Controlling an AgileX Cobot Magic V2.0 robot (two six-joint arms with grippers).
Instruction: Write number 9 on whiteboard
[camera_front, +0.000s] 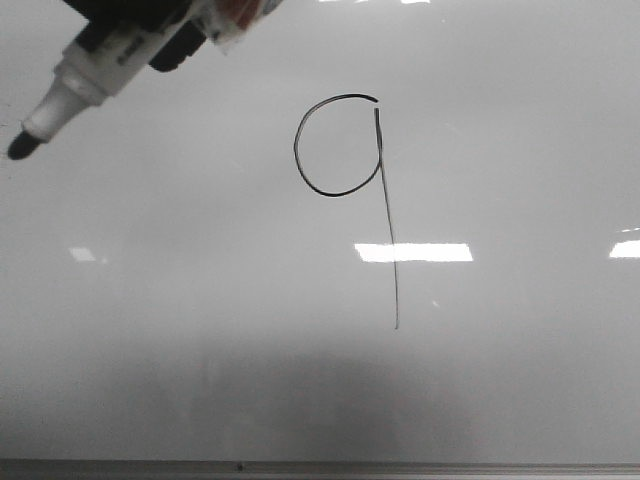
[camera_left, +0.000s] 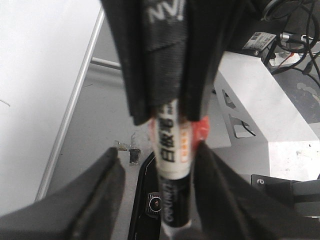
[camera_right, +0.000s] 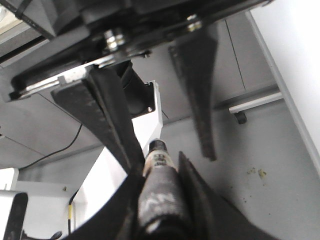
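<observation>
1. The number 9, a thin black marker line with a round loop and a long, slightly slanted tail, sits centre and slightly upper in the front view. The loop has a small gap at its top right, where it meets the tail.
2. It lies on the whiteboard, a large glossy pale grey-white flat board; a thin grey metal rail runs along the bottom edge. A bright rectangular reflection crosses the tail and is not ink.
3. A white-barrelled marker with black tip hangs at the upper left of the front view, well apart from the digit. We can't tell whether the tip touches the board.
4. The left gripper is clenched on that marker; in the left wrist view the black fingers press the labelled barrel.
5. The right gripper shows a similar barrel between its fingers; we cannot tell if it is clamped.
6. Our read: writing step done, we're at retreat. Next move only calls for keeping the tip clear of the board, avoiding stray marks.
</observation>
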